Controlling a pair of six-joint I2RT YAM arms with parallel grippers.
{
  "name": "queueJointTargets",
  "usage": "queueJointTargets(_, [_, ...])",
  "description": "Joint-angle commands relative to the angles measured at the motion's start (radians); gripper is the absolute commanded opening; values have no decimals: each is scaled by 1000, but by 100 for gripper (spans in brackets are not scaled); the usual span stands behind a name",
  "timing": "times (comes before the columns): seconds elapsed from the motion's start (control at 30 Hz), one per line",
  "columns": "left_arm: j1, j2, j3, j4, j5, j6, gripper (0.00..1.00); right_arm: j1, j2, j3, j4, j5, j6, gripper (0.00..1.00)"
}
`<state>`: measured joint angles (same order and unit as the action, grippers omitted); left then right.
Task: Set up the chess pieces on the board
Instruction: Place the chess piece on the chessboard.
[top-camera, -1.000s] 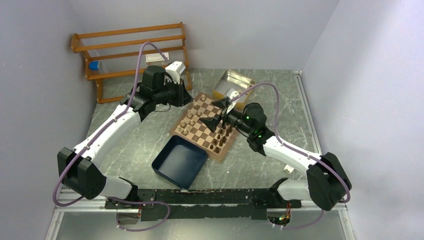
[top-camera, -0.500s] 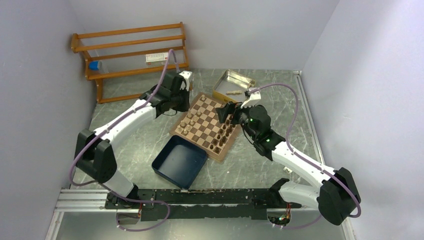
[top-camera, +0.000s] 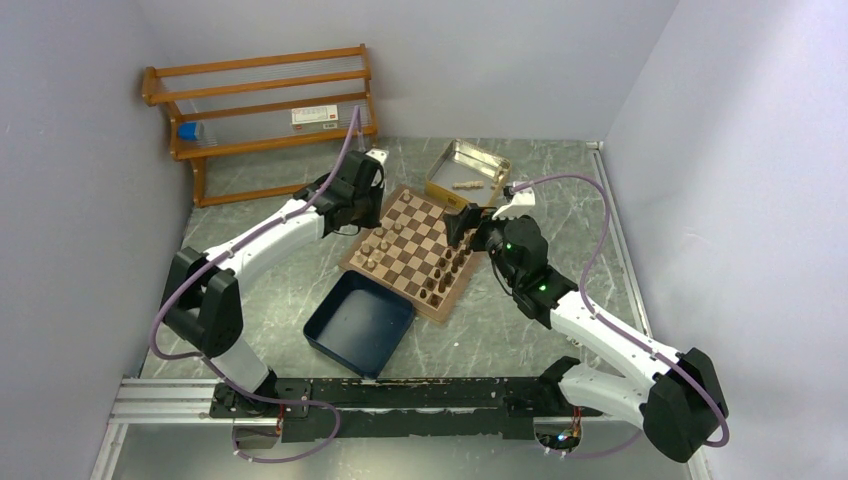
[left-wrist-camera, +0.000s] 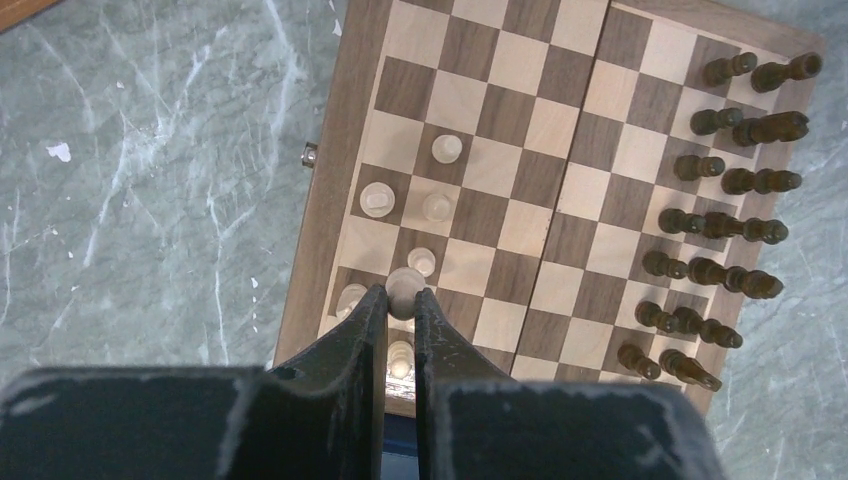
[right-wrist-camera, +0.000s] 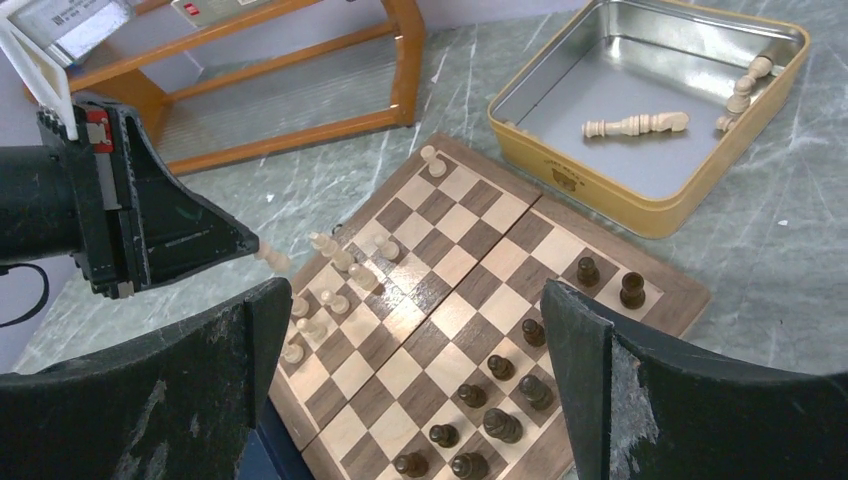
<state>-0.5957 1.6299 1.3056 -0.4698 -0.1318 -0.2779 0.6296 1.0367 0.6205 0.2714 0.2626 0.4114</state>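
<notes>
The left gripper (left-wrist-camera: 400, 303) was shut tight on one small light tan wooden chess piece with a round top (left-wrist-camera: 405, 283). It held that piece by its head, just over one edge of the flat square wooden chessboard with dark brown and cream squares (left-wrist-camera: 520, 180). This was the side where the other light tan pieces (left-wrist-camera: 437, 205) stood. Those pieces stood up in two rows along that edge, with gaps in them. The dark brown pieces (left-wrist-camera: 720, 225) stood on the other side of the board, in two rows along that edge.

The right gripper (right-wrist-camera: 415, 300) was open very wide, and it held nothing. It hung over the side of the board with the dark pieces.

A shiny metal tin with yellow outer walls (right-wrist-camera: 620, 165) sat just beside a far corner of the board. A few more light tan pieces lay on their sides inside the tin (right-wrist-camera: 635, 125). A navy blue square tray (top-camera: 360, 322) sat right by the near edge of the board. A brown wooden rack (top-camera: 260, 100) stood at the back wall. All of it was on a grey stone-look table (top-camera: 270, 290).
</notes>
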Motion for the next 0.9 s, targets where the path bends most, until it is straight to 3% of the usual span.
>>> queueJointTargets(0.0, [-4, 29, -11, 25, -34, -19, 11, -1, -17, -10, 21, 59, 11, 100])
queueJointTargets(0.87, [8, 21, -171, 244, -71, -45, 11, 1, -10, -3, 18, 69, 2, 100])
